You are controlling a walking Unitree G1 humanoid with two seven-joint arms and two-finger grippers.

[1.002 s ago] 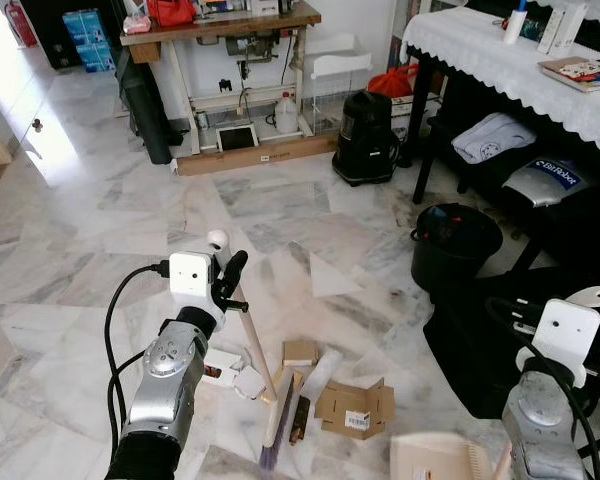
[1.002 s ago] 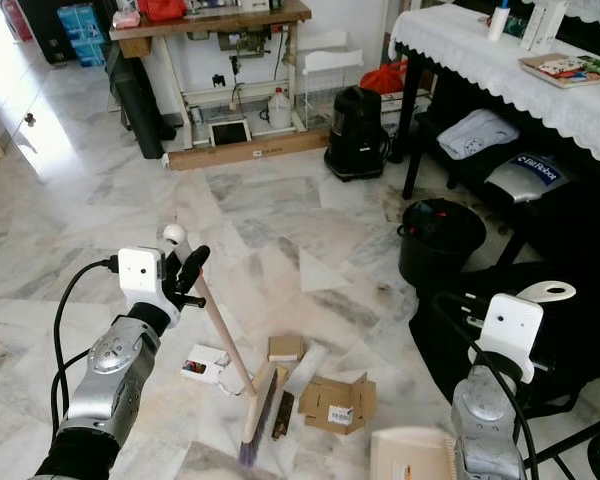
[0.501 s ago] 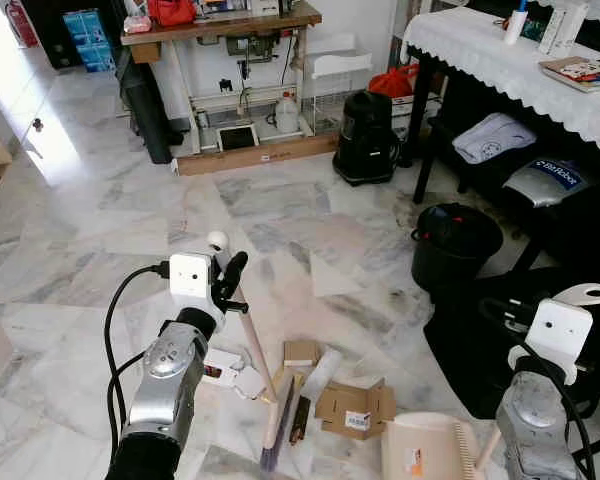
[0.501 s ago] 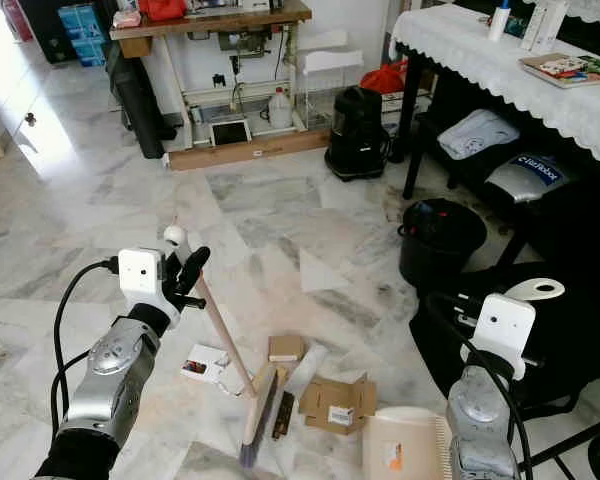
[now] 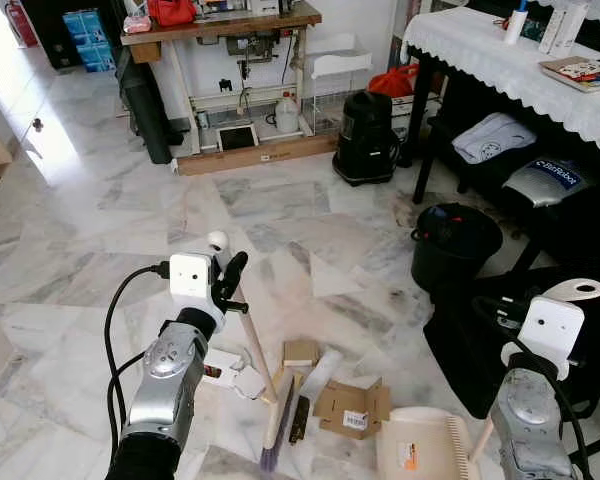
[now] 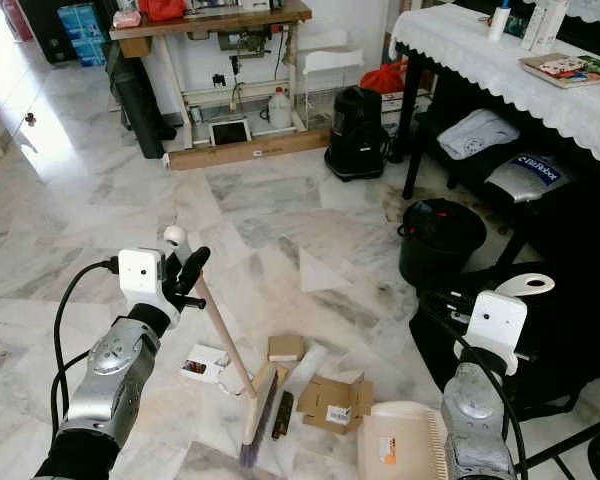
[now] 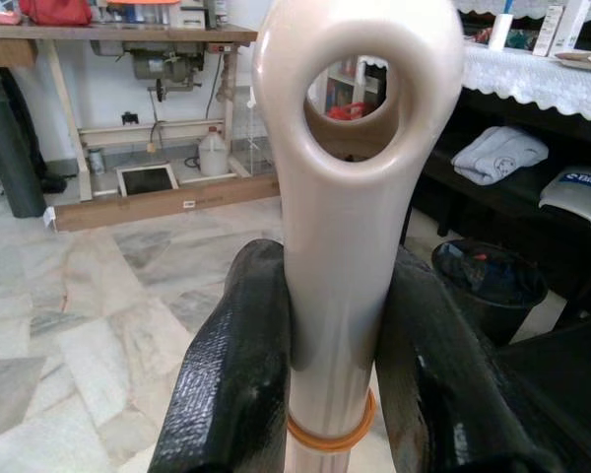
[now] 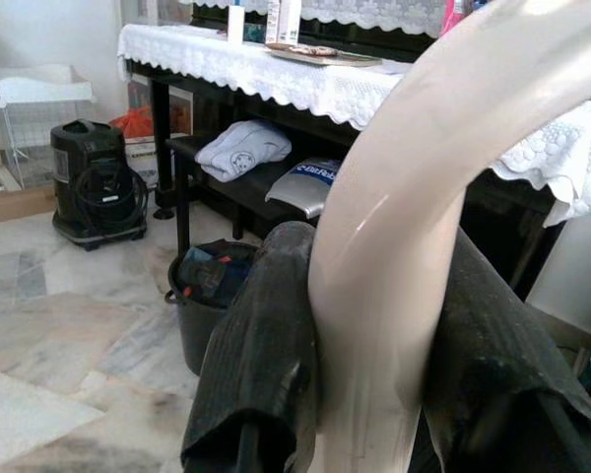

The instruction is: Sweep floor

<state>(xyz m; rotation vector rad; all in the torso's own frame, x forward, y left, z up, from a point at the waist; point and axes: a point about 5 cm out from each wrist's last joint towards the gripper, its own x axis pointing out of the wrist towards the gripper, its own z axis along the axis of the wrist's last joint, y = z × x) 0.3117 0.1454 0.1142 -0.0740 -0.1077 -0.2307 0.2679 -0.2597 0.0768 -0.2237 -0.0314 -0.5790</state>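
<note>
Marble floor (image 5: 100,200) spread wide, pale and veined, with a white-clothed table (image 5: 500,55) along the right and a black bucket (image 5: 455,243) standing near its legs. Closer in, a scatter of litter just ahead of the robot: a flattened brown cardboard box (image 5: 352,408), a small cardboard piece (image 5: 300,352) and a white card (image 5: 225,367), all lying close together on the tiles.

Broom (image 5: 263,385) held in the left gripper (image 7: 335,325), both black fingers pressed against the pale handle from either side, just below the hanging loop at its top end. Long axis slanted: top end up at the gripper, shaft running down and away to the right, bristle head resting on the floor just left of the cardboard. Probably gripped high so the head can be swung sideways through the litter.

Dustpan (image 5: 420,450) held low in the right gripper (image 8: 374,325), fingers clamped on its curved cream handle, the pan's open mouth near the floor and just to the right of the cardboard box. Likely set there to receive whatever the broom pushes across, with the litter lying between head and pan.

Judged as the gathering step, nothing yet in the pan as far as can be seen.
</note>
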